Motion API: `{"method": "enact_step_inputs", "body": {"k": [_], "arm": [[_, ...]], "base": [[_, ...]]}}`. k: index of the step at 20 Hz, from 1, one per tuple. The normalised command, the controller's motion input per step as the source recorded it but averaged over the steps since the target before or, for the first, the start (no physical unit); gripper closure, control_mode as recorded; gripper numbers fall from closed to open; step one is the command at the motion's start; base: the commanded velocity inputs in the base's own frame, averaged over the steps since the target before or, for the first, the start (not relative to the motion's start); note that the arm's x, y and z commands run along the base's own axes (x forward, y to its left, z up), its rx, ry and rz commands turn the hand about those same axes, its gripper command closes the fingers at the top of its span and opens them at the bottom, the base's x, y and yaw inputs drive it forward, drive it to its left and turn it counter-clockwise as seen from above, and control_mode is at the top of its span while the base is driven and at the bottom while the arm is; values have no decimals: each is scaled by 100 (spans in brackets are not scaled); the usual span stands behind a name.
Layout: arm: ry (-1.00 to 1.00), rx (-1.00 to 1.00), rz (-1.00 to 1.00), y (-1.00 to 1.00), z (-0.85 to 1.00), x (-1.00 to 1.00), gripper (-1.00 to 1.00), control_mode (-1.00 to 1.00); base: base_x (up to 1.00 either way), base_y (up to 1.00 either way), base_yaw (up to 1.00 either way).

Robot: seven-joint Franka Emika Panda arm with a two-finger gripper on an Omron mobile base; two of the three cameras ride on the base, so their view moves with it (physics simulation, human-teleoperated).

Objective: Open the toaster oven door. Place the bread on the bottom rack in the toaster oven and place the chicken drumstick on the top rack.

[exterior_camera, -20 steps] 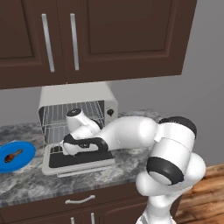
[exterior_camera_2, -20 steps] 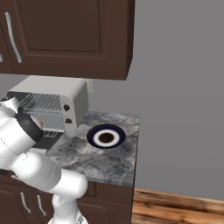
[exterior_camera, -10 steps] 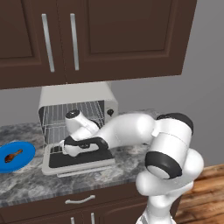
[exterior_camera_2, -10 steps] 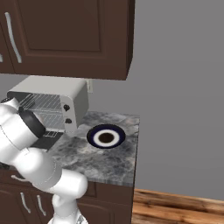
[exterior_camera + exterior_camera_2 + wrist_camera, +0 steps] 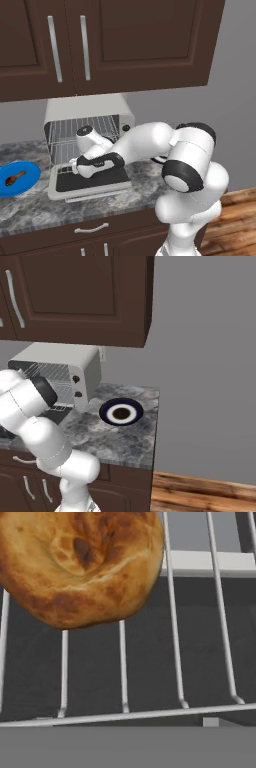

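Note:
The light grey toaster oven [image 5: 85, 107] stands with its door [image 5: 95, 181] folded down flat on the counter. My gripper [image 5: 76, 165] reaches into the oven mouth at the height of the bottom rack [image 5: 172, 637]. The round golden-brown bread [image 5: 80, 567] lies on that rack's wires, close in front of the hand and free of the fingers. The jaws stand open. The top rack [image 5: 65, 131] shows above the hand, bare. The chicken drumstick [image 5: 14, 176] rests on a blue plate [image 5: 29, 171] left of the oven.
A dark blue plate with a white ring [image 5: 120, 412] sits on the counter right of the toaster oven [image 5: 55, 373]. Dark cabinets [image 5: 100, 45] hang low over the oven. The counter ends at a right edge [image 5: 152, 431].
The arm's elbow and upper links have swung slightly left. The hand stays at the oven mouth, jaws still open.

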Motion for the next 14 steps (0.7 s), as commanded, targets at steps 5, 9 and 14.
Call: {"method": "enact_step_inputs", "body": {"k": [5, 9, 14], "arm": [[-1, 0, -1, 3, -11, 23, -100, -100], [0, -1, -1, 0, 0, 36, -100, -100], [-1, -2, -2, 1, 0, 29, -100, -100]], "base": [[0, 0, 0], [0, 0, 0], [0, 0, 0]]}}
